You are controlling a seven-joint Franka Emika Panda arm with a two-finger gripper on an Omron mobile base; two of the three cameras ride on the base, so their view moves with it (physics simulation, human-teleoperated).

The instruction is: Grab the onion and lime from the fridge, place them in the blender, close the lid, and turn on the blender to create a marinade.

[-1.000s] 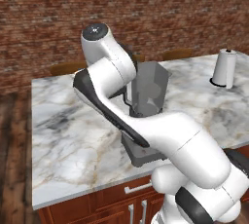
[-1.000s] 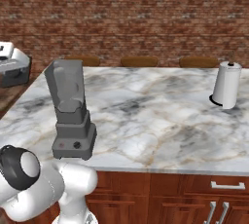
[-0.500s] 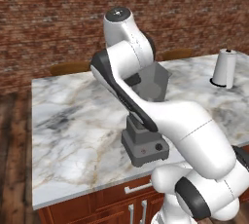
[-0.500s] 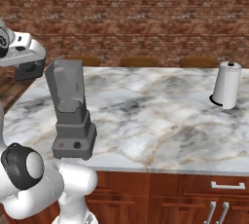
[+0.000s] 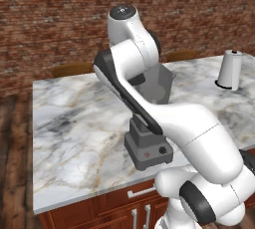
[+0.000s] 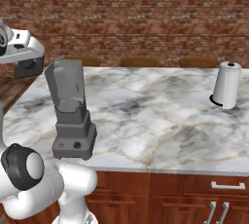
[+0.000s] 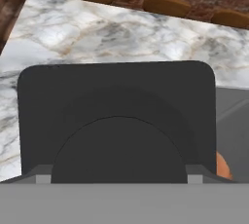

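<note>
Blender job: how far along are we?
Done: an orange-brown sliver, likely the onion, shows past the lid's edge in the hand view, apparently in the jar; the lime is hidden.
In hand: the gripper seems to carry the lid, up beside the blender, whose jar top is uncovered.
Left: seat the lid, then turn the knob.

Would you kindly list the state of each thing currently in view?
blender: upright on the counter, jar top uncovered.
lid: off the jar, held in the end effector.
onion: mostly hidden behind the lid.
paper-towel roll: standing upright.
</note>
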